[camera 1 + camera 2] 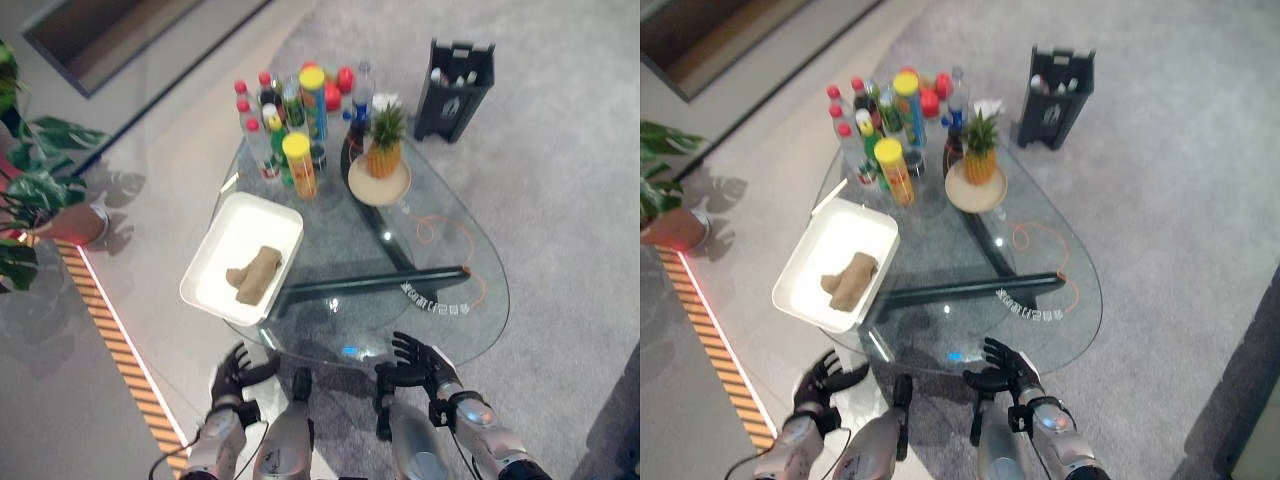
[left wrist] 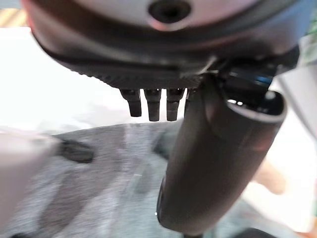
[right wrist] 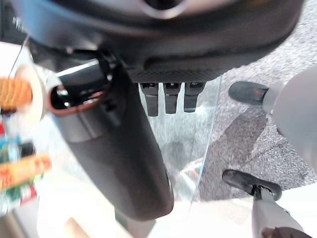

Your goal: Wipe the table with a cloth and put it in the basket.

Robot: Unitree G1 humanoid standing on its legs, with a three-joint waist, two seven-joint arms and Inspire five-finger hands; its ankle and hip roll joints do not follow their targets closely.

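A crumpled brown cloth [image 1: 255, 273] lies inside a white rectangular basket [image 1: 240, 222] on the left part of the glass table [image 1: 445, 255]. Both dark hands hover low at the table's near edge, well short of the cloth. My left hand [image 1: 235, 375] is below the basket's near corner, off the glass, with relaxed spread fingers holding nothing. My right hand [image 1: 420, 362] is at the near rim of the glass, palm down, fingers straight and empty. In the wrist views the left hand's thumb [image 2: 218, 163] and the right hand's thumb [image 3: 119, 148] stick out, with nothing between thumb and fingers.
Several bottles and tall cans [image 1: 295, 120] crowd the table's far end, beside a pineapple [image 1: 383, 145] on a round plate. A black caddy [image 1: 455, 90] stands on the carpet beyond. An orange cord [image 1: 440, 240] lies under the glass. A potted plant [image 1: 30, 190] is at the left.
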